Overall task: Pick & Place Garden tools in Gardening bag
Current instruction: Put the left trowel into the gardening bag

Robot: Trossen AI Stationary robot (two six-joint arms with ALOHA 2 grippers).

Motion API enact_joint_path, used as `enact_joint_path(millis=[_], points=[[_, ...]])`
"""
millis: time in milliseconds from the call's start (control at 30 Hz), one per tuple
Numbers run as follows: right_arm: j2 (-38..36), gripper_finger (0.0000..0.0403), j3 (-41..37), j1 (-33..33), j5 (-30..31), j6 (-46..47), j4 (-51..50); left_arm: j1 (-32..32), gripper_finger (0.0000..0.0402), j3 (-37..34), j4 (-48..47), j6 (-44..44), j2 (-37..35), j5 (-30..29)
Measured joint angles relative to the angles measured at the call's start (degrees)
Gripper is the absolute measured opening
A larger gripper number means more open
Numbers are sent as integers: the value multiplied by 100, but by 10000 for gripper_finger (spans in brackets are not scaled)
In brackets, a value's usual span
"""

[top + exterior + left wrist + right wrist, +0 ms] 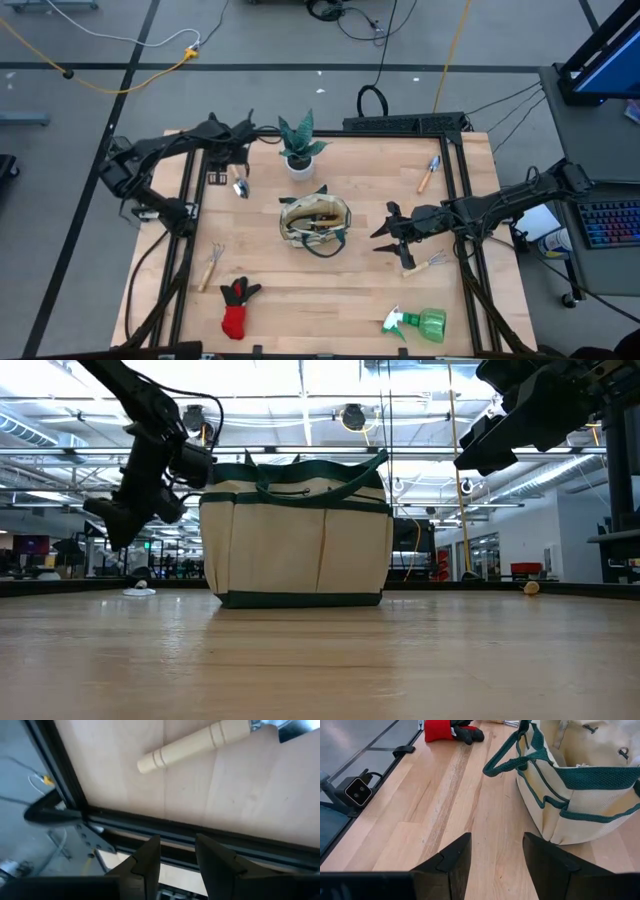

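The spray bottle [420, 323] lies on its side at the near edge of the surface [300, 300], with the glove [236, 306] also near that edge, toward the left. Farther in, a wooden-handled fork [210, 264] lies on the left side and a rake [430, 265] on the right. The right claw [385, 232] hangs above the surface just beside the rake and to the right of the bag [315, 223], not touching either; its fingers [452, 860] stand apart with nothing between them, and bare table fills the space ahead of them in the right wrist view, with the bag at the upper right. The bag stands upright at the centre of the surface, with tool handles visible inside it. Beyond the bag, the left claw [240, 160] is over the far left portion of the surface, just above a trowel [240, 187]; its fingers [150, 860] are apart and empty, and the wooden handle [192, 745] lies ahead of them, clear of contact. A potted plant [298, 150] stands behind the bag, and a second trowel [430, 172] lies at the far right.
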Motion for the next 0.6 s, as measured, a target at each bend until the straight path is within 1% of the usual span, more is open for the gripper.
enact_joint_path(millis=[167,467,600], points=[[0,169,0,1,0,0,0,-100,129,0,101,533,169,2],[0,169,0,0,-2,-17,-4,-142,129,0,777,1327,446,42],[0,169,0,-1,-2,-17,-7,-131,129,0,927,1426,651,45]])
